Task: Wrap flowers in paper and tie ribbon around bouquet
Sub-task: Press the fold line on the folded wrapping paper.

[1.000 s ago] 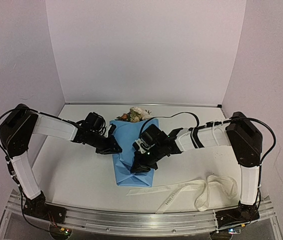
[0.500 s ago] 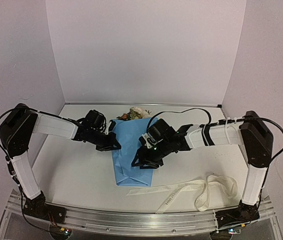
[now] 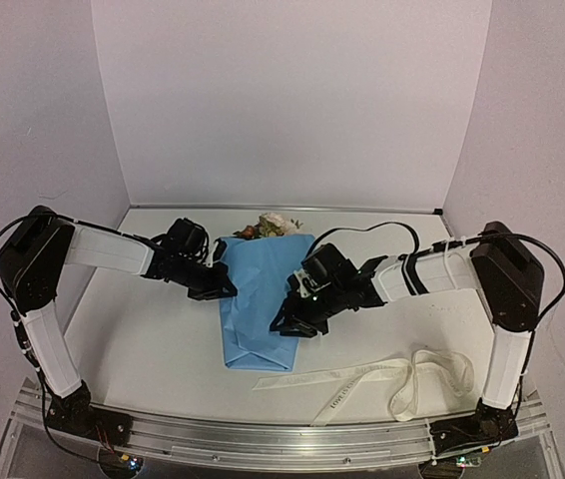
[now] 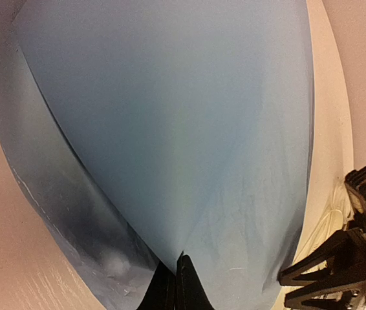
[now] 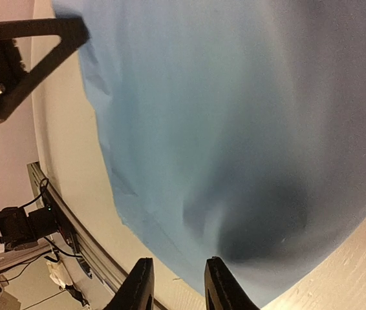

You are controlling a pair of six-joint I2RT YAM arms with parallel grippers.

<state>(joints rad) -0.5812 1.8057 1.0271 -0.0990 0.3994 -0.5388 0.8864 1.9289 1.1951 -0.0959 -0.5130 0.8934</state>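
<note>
Top / paper (image 3: 258, 299): folded over flowers (image 3: 271, 227), blooms poking out the far end; lies mid table (image 3: 143, 334).
Top / L gripper (image 3: 225, 284): at paper's left edge.
Top / R gripper (image 3: 292, 324): at paper's right side, twd near end.
Top / ribbon (image 3: 402, 374): loose on table, near-right, apart from paper.
L wrist / L gripper (image 4: 175, 284): fingers pressed together, pinching paper's (image 4: 183, 116) edge.
R wrist / R gripper (image 5: 178, 284): narrow gap btw fingers, nothing in it; tips at paper's (image 5: 235, 116) edge.
</note>
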